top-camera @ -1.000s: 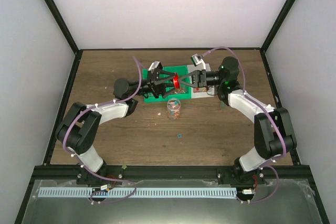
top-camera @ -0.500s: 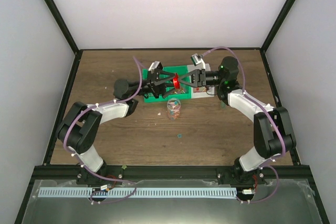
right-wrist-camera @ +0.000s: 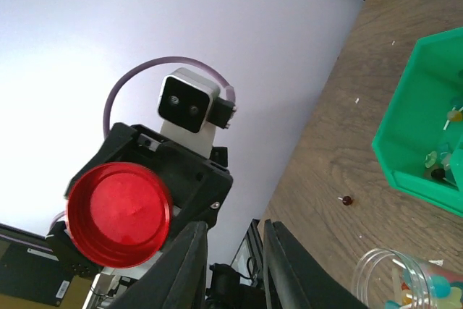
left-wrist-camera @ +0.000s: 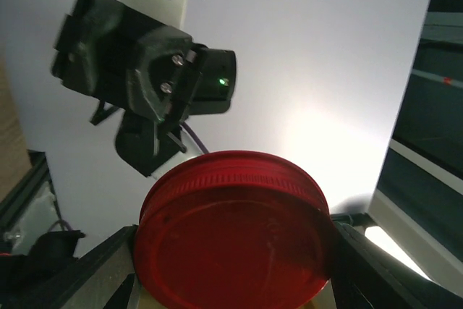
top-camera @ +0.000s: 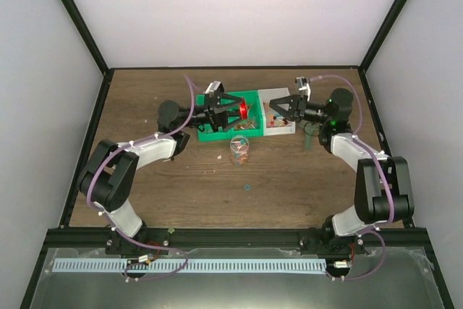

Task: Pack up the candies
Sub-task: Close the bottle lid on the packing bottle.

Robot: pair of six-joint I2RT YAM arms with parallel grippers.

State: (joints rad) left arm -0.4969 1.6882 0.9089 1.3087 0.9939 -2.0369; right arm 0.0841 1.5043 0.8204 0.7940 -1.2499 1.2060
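Holding red lid (left-wrist-camera: 231,240) aloft, left fingers (left-wrist-camera: 98,269) outstretched

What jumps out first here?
The red lid, clamped in the left gripper and raised over the green tray at mid-table. The right gripper faces it across a gap, jaws apart and empty. A clear jar holding a few candies stands on the wood just in front of that tray.
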